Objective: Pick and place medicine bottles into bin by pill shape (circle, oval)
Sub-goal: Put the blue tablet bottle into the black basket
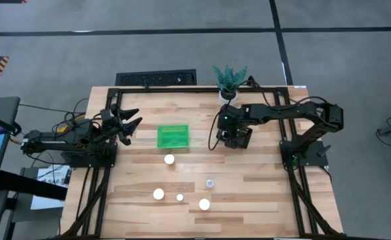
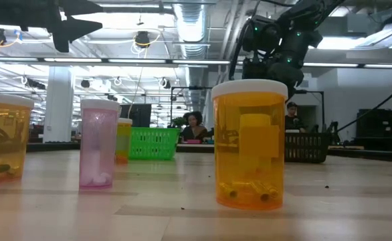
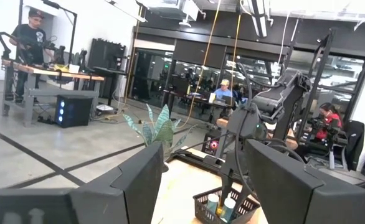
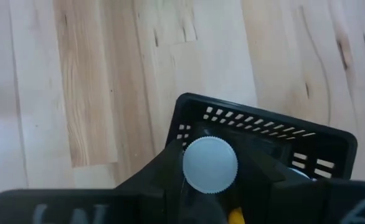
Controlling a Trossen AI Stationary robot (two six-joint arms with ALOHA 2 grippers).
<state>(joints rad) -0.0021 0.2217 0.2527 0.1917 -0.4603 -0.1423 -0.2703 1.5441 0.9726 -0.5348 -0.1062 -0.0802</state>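
- Overhead, a pale wooden table (image 1: 249, 193) framed in black rails stands on a grey floor crossed by dark tape lines; a potted green plant (image 1: 229, 80) sits at its far edge, beside a black floor grille (image 1: 157, 78).
- From table height, the room behind is a workshop with ceiling ducts and lamps; two people sit at desks far behind the table, and the left wrist view shows more people at benches.
- The green bin (image 1: 173, 137) lies mid-table toward the left arm; its inside cannot be made out.
- The black bin (image 4: 263, 134) sits below the right arm; the left wrist view shows at least two capped bottles standing in it.
- The right gripper (image 4: 210, 186) hangs over the black bin, its fingers clenched around a white-capped medicine bottle (image 4: 210, 163), cap facing the wrist camera.
- The left gripper (image 1: 127, 123) waits at the table's left edge, raised, fingers spread apart and empty.
- Five loose bottles stand on the near half of the table: one (image 1: 169, 159) near the green bin, the rest (image 1: 158, 194) (image 1: 180, 197) (image 1: 204, 204) (image 1: 210, 182) closer to the front.
- Up close, the low view shows an orange bottle (image 2: 249, 144) with pills at its bottom, a pink bottle (image 2: 99, 142), and another orange one (image 2: 3, 137) at the edge.
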